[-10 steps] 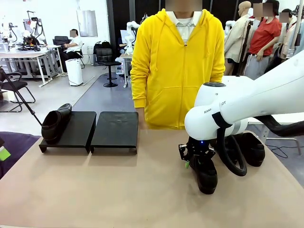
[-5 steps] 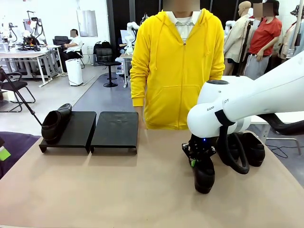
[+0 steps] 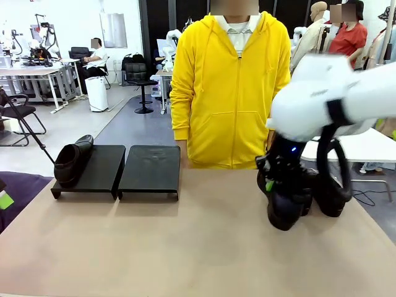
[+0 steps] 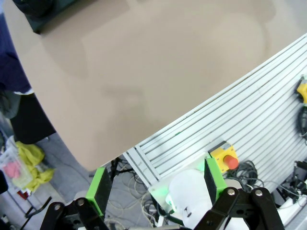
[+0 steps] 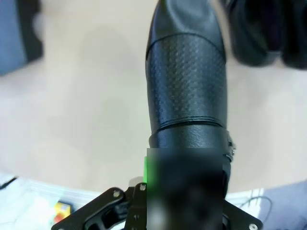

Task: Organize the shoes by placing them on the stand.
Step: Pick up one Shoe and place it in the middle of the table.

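My right gripper [image 3: 276, 180] is shut on a black loafer [image 3: 284, 209], which hangs toe-down just over the table's right side. In the right wrist view the same loafer [image 5: 187, 81] points away from my right gripper [image 5: 184, 165], clamped at its heel end. More black shoes [image 3: 329, 195] stand on the table just behind it. Another shoe [image 3: 71, 161] lies on the left platform [image 3: 99, 173] of the stand; the right platform [image 3: 150, 168] is bare. My left gripper [image 4: 157, 187] is open, hanging beyond the table's near edge with nothing between its fingers.
A person in a yellow hoodie [image 3: 230, 86] stands at the far edge, behind the middle of the table [image 3: 161, 247]. Below my left gripper are an aluminium frame rail [image 4: 268, 100] and a red stop button [image 4: 230, 161].
My right arm has risen and swung to the right and farther back, carrying the loafer up off the table. The shoe on the stand and the left arm have not moved.
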Controlling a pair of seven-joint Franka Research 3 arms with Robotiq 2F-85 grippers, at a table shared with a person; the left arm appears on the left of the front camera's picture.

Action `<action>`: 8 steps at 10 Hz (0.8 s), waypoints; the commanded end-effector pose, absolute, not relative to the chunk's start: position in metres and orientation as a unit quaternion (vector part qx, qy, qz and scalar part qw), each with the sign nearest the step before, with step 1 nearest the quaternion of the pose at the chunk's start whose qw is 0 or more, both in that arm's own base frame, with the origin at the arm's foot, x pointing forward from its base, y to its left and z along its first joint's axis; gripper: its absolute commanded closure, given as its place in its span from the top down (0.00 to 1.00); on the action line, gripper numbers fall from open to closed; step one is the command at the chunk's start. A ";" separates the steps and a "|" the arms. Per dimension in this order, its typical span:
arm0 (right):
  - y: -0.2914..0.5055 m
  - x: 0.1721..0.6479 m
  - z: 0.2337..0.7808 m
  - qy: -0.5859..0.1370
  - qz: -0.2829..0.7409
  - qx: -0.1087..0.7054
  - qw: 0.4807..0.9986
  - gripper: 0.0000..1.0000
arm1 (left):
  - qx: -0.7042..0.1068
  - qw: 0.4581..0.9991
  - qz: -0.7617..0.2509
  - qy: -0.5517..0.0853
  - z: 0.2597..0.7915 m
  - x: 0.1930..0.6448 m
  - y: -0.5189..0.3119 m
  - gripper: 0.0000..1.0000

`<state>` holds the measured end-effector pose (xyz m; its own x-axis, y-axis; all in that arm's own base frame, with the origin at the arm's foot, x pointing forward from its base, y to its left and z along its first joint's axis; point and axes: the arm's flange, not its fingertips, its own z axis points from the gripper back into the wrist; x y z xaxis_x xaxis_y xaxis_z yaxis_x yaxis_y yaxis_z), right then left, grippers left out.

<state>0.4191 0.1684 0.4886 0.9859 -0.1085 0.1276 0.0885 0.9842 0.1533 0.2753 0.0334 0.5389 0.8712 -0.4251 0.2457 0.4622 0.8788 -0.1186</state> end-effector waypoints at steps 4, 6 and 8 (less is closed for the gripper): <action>0.159 0.393 0.513 -0.062 -0.038 0.090 0.993 0.00 | -0.092 0.964 -0.226 -0.107 0.540 0.274 0.033 1.00; 0.149 0.375 0.516 -0.048 -0.023 0.103 0.993 0.00 | -0.092 0.964 -0.226 -0.107 0.540 0.274 0.033 1.00; 0.248 0.397 0.541 -0.062 0.039 0.038 0.997 0.00 | -0.092 0.964 -0.226 -0.107 0.540 0.274 0.033 1.00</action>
